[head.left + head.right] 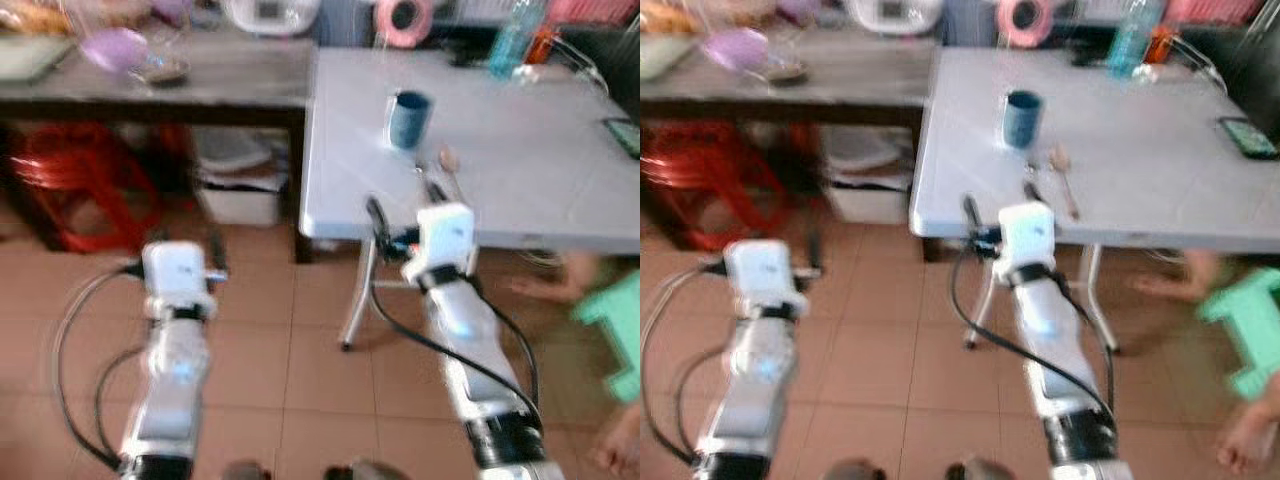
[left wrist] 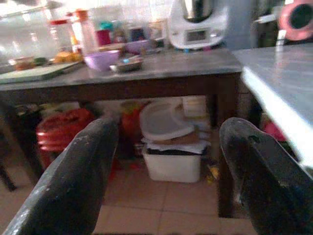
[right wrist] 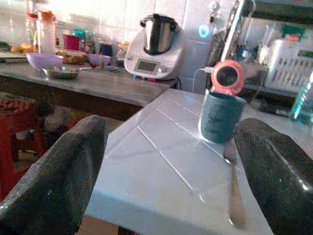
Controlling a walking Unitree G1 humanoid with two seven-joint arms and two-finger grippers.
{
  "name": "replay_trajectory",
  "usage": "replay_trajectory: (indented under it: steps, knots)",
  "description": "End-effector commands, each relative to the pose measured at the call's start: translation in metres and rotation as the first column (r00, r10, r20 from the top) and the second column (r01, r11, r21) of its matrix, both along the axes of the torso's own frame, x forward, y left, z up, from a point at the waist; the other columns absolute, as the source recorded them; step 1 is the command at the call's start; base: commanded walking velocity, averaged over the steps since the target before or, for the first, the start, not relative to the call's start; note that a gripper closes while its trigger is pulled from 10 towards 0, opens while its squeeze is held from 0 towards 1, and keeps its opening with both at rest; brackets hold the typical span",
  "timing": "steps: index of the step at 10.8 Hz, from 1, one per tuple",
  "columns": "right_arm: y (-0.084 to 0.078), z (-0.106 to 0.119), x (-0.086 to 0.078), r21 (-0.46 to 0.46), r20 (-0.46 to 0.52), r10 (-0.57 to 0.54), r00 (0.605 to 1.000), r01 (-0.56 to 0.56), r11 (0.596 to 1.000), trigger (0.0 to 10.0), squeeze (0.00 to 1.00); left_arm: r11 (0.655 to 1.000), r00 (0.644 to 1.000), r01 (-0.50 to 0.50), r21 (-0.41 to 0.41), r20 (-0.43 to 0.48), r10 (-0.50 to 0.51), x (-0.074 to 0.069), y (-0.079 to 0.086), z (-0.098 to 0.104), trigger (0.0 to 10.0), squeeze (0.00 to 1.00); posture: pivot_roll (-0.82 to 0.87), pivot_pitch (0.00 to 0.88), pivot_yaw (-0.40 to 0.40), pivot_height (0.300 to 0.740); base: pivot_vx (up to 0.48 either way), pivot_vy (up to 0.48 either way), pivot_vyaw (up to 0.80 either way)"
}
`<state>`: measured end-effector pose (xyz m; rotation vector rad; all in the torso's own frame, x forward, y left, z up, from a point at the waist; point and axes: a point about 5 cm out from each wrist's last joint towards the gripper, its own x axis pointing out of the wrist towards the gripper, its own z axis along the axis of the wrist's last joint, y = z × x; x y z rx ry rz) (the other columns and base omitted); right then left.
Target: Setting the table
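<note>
A blue cup (image 1: pixel 408 118) stands on the white folding table (image 1: pixel 520 200), a little back from its front edge. A spoon (image 1: pixel 1065 185) and another thin utensil lie just in front of the cup. My right gripper (image 1: pixel 432 192) is at the table's front edge, pointing at the cup (image 3: pixel 220 117) and the utensil (image 3: pixel 232 191); its fingers are wide apart and hold nothing. My left gripper (image 2: pixel 168 125) is open and empty, held at about table-top height over the tiled floor, facing the space under the dark wooden table (image 2: pixel 146 81).
The dark table (image 1: pixel 230 85) holds a purple bowl (image 1: pixel 115 47), a metal dish and a white appliance (image 1: pixel 270 12). Red stools (image 1: pixel 80 180) and white boxes (image 1: pixel 240 195) sit beneath it. A bottle (image 1: pixel 512 35), a pink tape roll (image 1: pixel 403 18) and a phone (image 1: pixel 625 135) are on the white table. A green stool (image 1: pixel 615 330) and a person's limbs are on the right.
</note>
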<state>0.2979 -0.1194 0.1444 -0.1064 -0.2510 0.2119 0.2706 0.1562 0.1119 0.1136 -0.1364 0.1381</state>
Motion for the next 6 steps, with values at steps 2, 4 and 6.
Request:
replay_trajectory:
  steps: [2,4,6]
  knots:
    - [0.0033,0.0010,-0.0008,0.002,0.006,0.013,1.000,-0.013,1.000,10.0,0.00,0.998,0.998,0.056,0.013,0.041,-0.056,-0.0001,-0.0019,0.0092,10.0,0.00,0.02,0.118,-0.011,0.740,0.000,0.000,0.00]
    - [-0.0042,-0.0013,-0.0019,-0.010,-0.006,-0.001,1.000,0.001,1.000,10.0,0.00,0.997,0.996,0.076,0.005,0.045,-0.076,-0.0018,-0.0039,0.0101,10.0,0.00,0.02,0.131,-0.022,0.740,0.353,0.000,0.00]
    - [-0.0043,-0.0013,-0.0005,-0.008,-0.010,-0.006,1.000,0.006,1.000,10.0,0.00,0.995,0.994,0.103,-0.006,0.036,-0.102,-0.0041,-0.0073,0.0088,10.0,0.00,0.02,0.144,-0.022,0.740,0.433,0.000,0.00]
